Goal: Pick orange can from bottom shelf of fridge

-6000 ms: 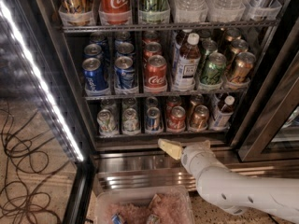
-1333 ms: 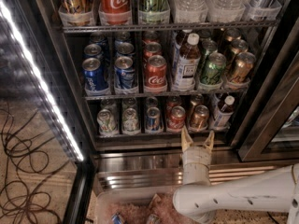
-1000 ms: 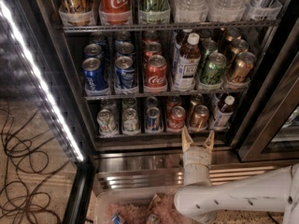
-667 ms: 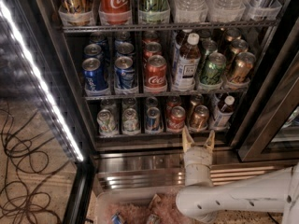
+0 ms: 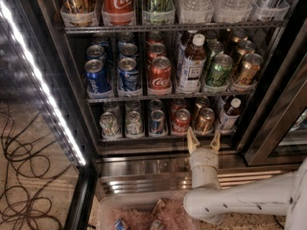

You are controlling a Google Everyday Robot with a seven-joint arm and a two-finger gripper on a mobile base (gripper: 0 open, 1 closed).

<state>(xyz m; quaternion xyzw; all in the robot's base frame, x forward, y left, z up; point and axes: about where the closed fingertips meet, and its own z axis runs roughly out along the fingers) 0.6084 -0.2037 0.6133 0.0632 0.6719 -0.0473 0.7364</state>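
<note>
On the bottom shelf (image 5: 144, 137) of the fridge (image 5: 144, 167), the orange can (image 5: 205, 120) stands upright in the front row, just right of a red can (image 5: 181, 120). Just below the orange can, outside the rail, the gripper (image 5: 204, 139) points level toward the fridge with its jaws spread wide and empty. The can probably has thin, slick walls and some weight if full, so it is best clasped mid-body. Lower left of it, a clear tub (image 5: 125, 200) holds pinkish contents I cannot identify.
</note>
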